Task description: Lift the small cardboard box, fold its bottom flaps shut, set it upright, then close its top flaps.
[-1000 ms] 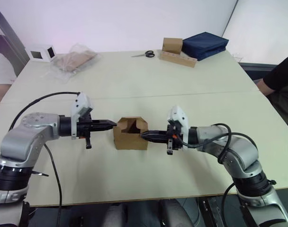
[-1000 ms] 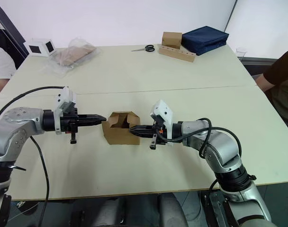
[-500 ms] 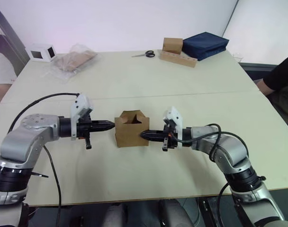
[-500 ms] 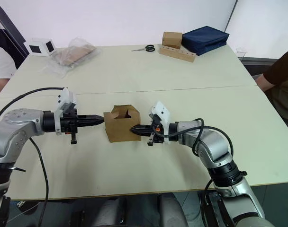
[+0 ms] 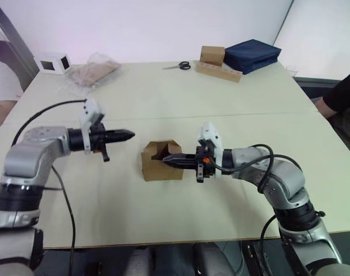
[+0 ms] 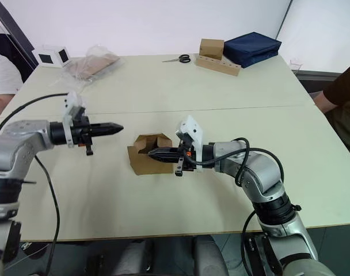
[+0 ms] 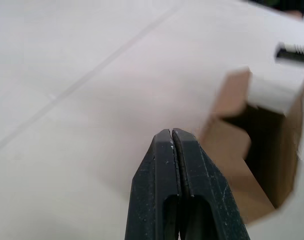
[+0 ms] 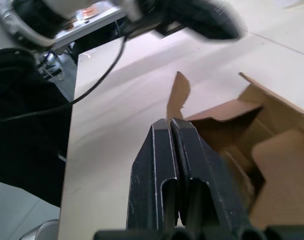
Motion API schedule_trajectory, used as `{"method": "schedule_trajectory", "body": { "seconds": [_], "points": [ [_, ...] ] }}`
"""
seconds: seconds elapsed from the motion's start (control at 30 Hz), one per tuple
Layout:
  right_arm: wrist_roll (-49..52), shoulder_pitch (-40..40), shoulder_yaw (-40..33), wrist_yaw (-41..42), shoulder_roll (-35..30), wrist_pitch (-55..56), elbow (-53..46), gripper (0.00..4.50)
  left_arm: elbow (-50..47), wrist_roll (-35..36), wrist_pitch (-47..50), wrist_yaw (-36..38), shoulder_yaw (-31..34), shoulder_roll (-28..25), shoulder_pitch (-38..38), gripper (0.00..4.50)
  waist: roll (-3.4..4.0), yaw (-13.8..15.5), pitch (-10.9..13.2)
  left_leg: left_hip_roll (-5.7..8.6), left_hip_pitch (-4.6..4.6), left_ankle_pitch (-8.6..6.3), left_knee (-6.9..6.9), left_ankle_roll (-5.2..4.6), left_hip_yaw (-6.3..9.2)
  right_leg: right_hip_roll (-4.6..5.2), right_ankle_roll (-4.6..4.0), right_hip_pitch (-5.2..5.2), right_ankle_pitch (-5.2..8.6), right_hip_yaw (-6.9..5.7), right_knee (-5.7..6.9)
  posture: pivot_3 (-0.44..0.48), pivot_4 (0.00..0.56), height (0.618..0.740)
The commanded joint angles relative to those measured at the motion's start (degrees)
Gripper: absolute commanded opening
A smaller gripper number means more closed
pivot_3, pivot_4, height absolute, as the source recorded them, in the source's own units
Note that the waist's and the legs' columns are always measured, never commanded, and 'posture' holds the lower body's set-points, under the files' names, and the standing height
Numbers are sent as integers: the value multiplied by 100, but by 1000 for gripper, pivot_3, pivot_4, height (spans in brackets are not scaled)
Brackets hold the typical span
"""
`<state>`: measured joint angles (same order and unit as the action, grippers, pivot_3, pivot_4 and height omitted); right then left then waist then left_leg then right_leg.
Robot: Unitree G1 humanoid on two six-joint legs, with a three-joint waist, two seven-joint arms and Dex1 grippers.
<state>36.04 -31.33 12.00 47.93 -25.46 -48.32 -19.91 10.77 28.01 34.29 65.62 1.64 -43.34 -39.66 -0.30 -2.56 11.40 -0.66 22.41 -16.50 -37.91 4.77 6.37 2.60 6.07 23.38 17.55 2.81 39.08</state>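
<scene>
Jaws on both arms were pressed together, holding nothing. Nearest, the small cardboard box [image 5: 162,163] sat upright on the counter [image 5: 181,98] with its top flaps [image 5: 164,148] standing open. Right gripper [image 5: 166,159] reached across the box's open top, its tip over the cavity. Left gripper [image 5: 130,135] hovered clear of the box, off to its left and slightly beyond it. Farther back lay a plastic bag [image 5: 95,69], scissors [image 5: 179,66], a blockier brown box [image 5: 212,55], a navy bag [image 5: 251,54] and a white cube [image 5: 53,62].
</scene>
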Motion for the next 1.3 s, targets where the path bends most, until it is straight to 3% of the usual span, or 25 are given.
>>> {"method": "schedule_trajectory", "body": {
  "seconds": [0.03, 0.13, 0.27, 0.5, 0.77, 1.3],
  "points": [
    [-88, -101, 123, 1, 103, 155, -85, 43, 1190, -529, -765, 283, -397, 389, -657, 0, 0, 9, 0, 0, 0, 0, 0, 0, 0, 0, 0, 0, 0, 0, 0, 0, 150, 740],
    [-189, -109, 198, 2, 99, 198, -53, 43, 1928, -806, -1175, 412, -576, 745, -1014, 0, -1, 6, 0, 3, 1, 0, -2, 0, 0, 2, 0, -1, 0, 0, 0, 0, 150, 740],
    [-363, -48, 260, -158, 161, 262, -45, 43, 3586, -1219, -2146, 514, -765, 1639, -1599, 0, -1, 4, 0, 3, 4, 1, -1, 1, 4, 0, 0, 6, 0, -3, 3, 0, 150, 740],
    [-507, -62, 285, -271, 229, 273, -37, 43, 4674, -1638, -2836, 810, -774, 2176, -2087, 0, -3, -15, 1, 5, 10, 0, -2, 0, 3, 2, 0, 10, 0, -2, 0, 0, 150, 740],
    [-559, -47, 229, -363, 252, 274, -12, 43, 4948, -1829, -2950, 1318, -722, 2258, -2194, 0, -3, -15, 1, 5, 9, 0, -3, 0, 3, 3, 1, 7, 0, -2, 1, 0, 150, 740],
    [-712, -48, 290, -359, 255, 390, 203, 43, 5014, -2231, -3066, 2266, -804, 1840, -2259, 0, -3, -29, 1, 5, 9, 0, -3, 0, 4, 3, 1, 7, 0, -2, 1, 0, 150, 740]
  ]
}}
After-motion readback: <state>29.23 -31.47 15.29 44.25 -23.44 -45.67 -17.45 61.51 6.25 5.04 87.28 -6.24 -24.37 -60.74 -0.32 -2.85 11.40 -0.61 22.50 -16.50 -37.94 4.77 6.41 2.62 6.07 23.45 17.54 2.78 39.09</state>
